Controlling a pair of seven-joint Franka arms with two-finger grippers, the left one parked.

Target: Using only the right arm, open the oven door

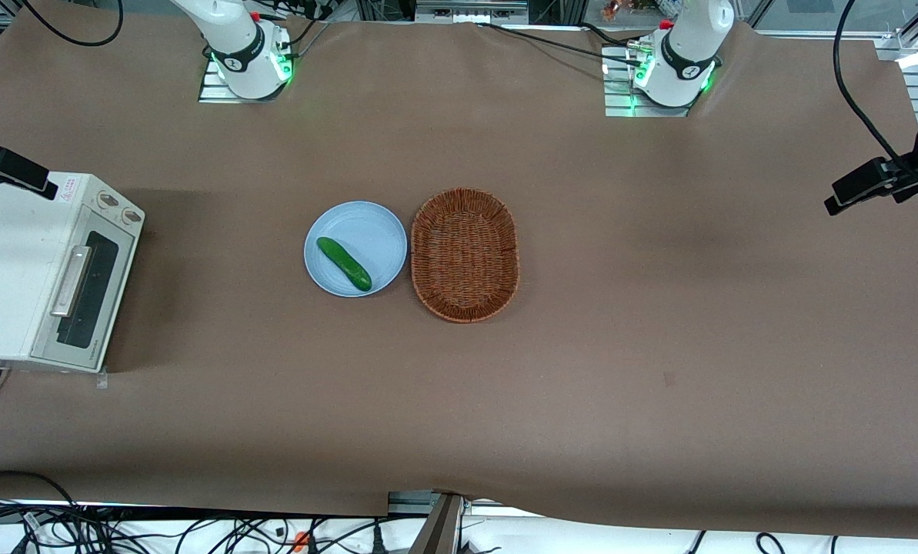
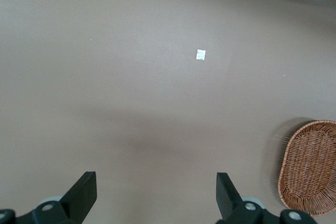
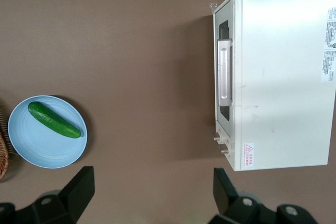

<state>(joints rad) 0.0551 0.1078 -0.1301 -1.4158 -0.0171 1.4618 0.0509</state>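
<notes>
The off-white toaster oven (image 1: 12, 269) stands at the working arm's end of the table. Its oven door (image 1: 81, 296), a silver frame with a dark window, is shut flat against the front. The silver bar handle (image 1: 71, 281) runs along the door's upper edge, with two knobs (image 1: 118, 208) beside the door. Both arms' green-lit bases show in the front view. From the right wrist view, my gripper (image 3: 152, 195) hangs high over bare table, in front of the oven door (image 3: 223, 30) and its handle (image 3: 226, 72). Its fingers (image 3: 79, 187) stand wide open and hold nothing.
A light blue plate (image 1: 366, 223) with a green cucumber (image 1: 344, 263) on it sits mid-table, beside a brown wicker basket (image 1: 465, 254). The plate (image 3: 31, 150) also shows below the gripper. Black grippers hang at both ends of the table.
</notes>
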